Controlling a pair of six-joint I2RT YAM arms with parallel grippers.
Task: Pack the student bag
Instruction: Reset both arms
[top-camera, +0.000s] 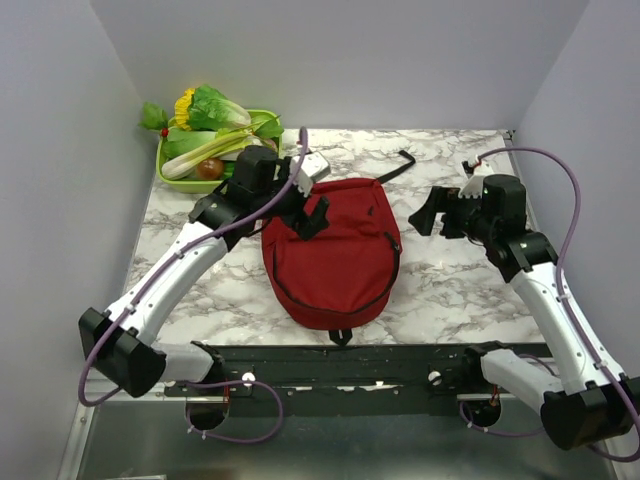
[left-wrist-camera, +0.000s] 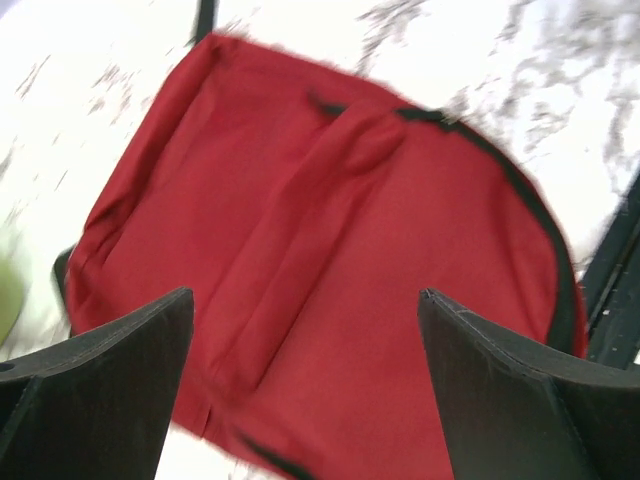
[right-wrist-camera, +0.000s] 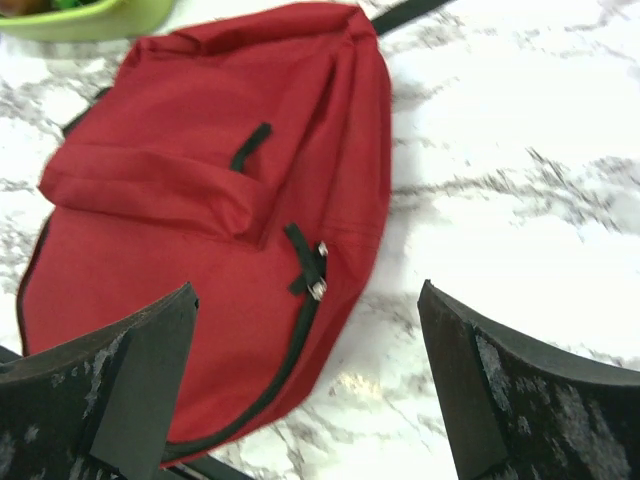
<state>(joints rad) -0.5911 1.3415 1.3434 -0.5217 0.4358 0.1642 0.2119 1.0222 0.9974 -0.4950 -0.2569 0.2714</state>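
Both jaw sets apart, empty: left gripper (top-camera: 312, 215) over upper-left corner of dark red soft fabric backpack (top-camera: 335, 262), right gripper (top-camera: 432, 214) just right of it. Backpack flat at frame centre, likely so both can reach it.

No writing, label, brand mark or number can be read in any of the three views. The student bag (top-camera: 335, 250), at the middle of the table, shows only plain red fabric and black trim. Its metal zipper pulls (right-wrist-camera: 318, 290), toward 4 o'clock on the bag in the right wrist view, are too small to show any marking.
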